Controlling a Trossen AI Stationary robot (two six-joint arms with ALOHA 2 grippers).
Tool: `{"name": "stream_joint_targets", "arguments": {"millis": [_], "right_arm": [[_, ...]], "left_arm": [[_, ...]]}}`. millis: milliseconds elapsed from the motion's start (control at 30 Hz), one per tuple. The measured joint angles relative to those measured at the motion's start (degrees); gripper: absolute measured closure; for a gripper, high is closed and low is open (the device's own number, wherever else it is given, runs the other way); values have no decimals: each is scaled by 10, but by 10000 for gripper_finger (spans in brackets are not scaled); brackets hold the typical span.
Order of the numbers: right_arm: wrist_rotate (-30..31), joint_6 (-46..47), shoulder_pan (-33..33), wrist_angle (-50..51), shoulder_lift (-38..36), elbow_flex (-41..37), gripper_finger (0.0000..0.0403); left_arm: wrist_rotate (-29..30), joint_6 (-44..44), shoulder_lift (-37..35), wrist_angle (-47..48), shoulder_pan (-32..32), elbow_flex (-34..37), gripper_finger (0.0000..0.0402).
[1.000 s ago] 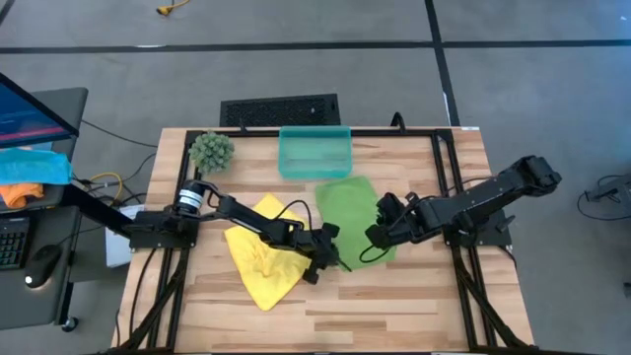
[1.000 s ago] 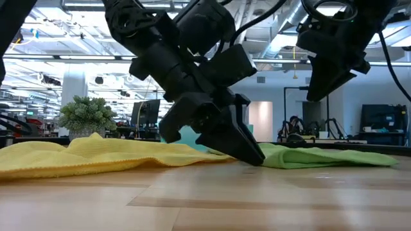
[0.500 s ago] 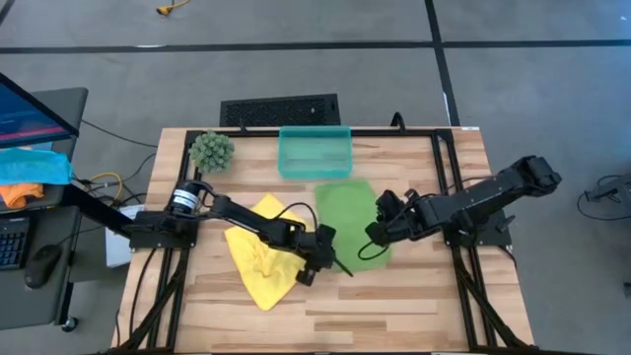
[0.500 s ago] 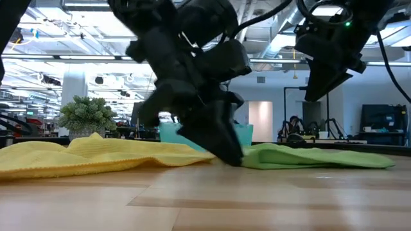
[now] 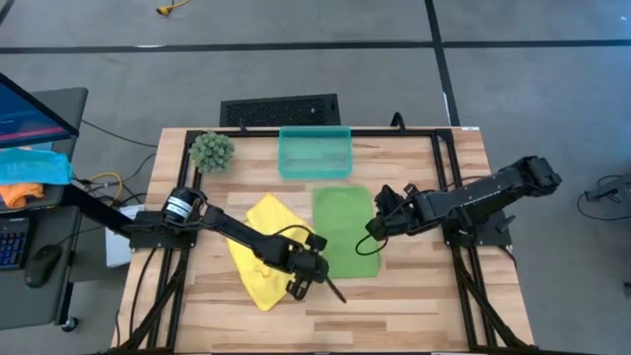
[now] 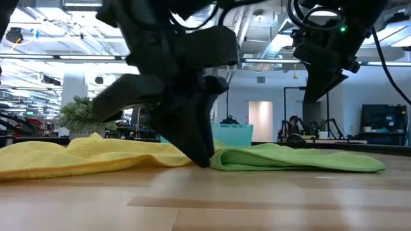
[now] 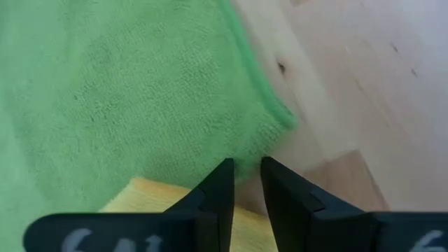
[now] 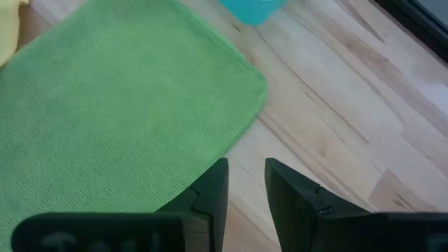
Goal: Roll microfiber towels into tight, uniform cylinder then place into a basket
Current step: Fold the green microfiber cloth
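Observation:
The lime green towel (image 5: 347,227) lies flat and square on the wood just in front of the teal basket (image 5: 315,153). The yellow towel (image 5: 258,266) lies crumpled to its left, touching it. My left gripper (image 5: 338,294) stands steeply at the green towel's near left corner, fingertips on the table (image 6: 204,160), shut on the towel's edge. My right gripper (image 5: 375,229) hovers well above the green towel's right edge (image 8: 238,133). It is open, with nothing between its fingers (image 6: 318,96). My left gripper pinches the green towel's left edge (image 7: 234,155) between its two fingertips, a little short of the near left corner (image 7: 287,120). The fingers come slanting down from the table's left. The towel lies flat on the table; one layer or several, I cannot tell.
A round green plant ball (image 5: 211,150) stands at the far left, beside the basket. Black frame rails run along the table's left and right sides. Bare wood (image 5: 414,311) stretches along the near edge. Blue and orange cloths (image 5: 30,173) lie on a side desk off the table.
My left gripper has gone toward the table's near edge and tipped steeper, drawing the green towel's near left corner with it. The towel lay skewed, with its near end toward the right. That end has swung left and nearer, and the towel now lies square and smooth.

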State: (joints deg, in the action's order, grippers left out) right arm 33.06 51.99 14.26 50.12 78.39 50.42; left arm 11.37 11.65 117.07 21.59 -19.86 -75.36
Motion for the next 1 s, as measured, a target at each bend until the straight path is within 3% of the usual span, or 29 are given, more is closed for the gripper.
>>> {"name": "stream_joint_targets", "arguments": {"millis": [333,633,800,1000], "right_arm": [[0,-15,33,5,0,35,285],[5,-15,163,3,0,71,285],[60,-15,219,-2,0,92,285],[90,-15,246,-1,0,100,285]], "left_arm": [[71,10,-39,16,-27,-2,335],[144,-6,-86,25,-78,-3,335],[161,-90,-83,83,-81,-3,335],[164,-168,-82,125,-58,49,335]]}}
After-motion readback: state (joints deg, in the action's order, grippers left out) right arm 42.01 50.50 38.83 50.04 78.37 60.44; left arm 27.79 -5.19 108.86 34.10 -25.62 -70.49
